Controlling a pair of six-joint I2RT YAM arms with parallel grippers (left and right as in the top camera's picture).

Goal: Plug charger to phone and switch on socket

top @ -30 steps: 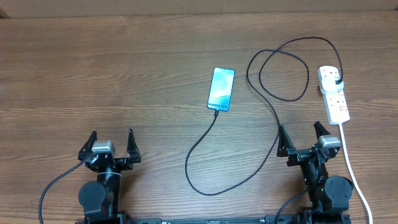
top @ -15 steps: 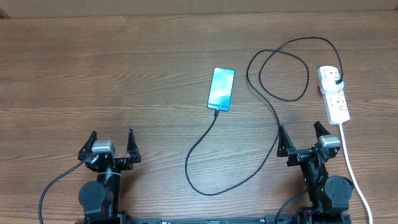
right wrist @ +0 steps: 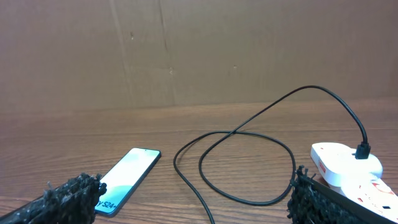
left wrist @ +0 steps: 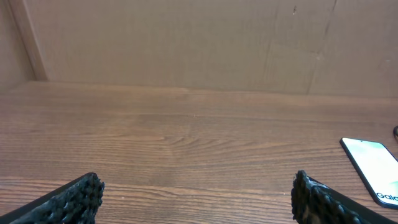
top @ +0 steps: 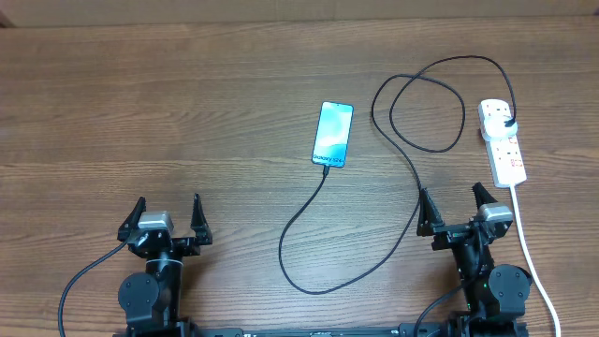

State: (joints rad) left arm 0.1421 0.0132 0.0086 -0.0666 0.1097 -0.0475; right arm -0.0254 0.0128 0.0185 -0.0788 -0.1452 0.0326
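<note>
The phone [top: 333, 133] lies face up mid-table, its cyan screen lit; it also shows in the right wrist view [right wrist: 127, 176] and at the edge of the left wrist view [left wrist: 374, 168]. The charger [top: 412, 168], a thin black cable, runs from the phone's near end in a loop across the table and up to its plug in the socket [top: 502, 140], a white power strip at the right [right wrist: 344, 165]. My left gripper [top: 168, 213] stands open at the near left, with nothing between its fingers. My right gripper [top: 452, 205] stands open just below the socket, also with nothing in it.
A thick white cord [top: 530, 253] trails from the socket toward the near right edge, past my right arm. A brown cardboard wall [left wrist: 199, 43] backs the far side of the wooden table [top: 168, 112].
</note>
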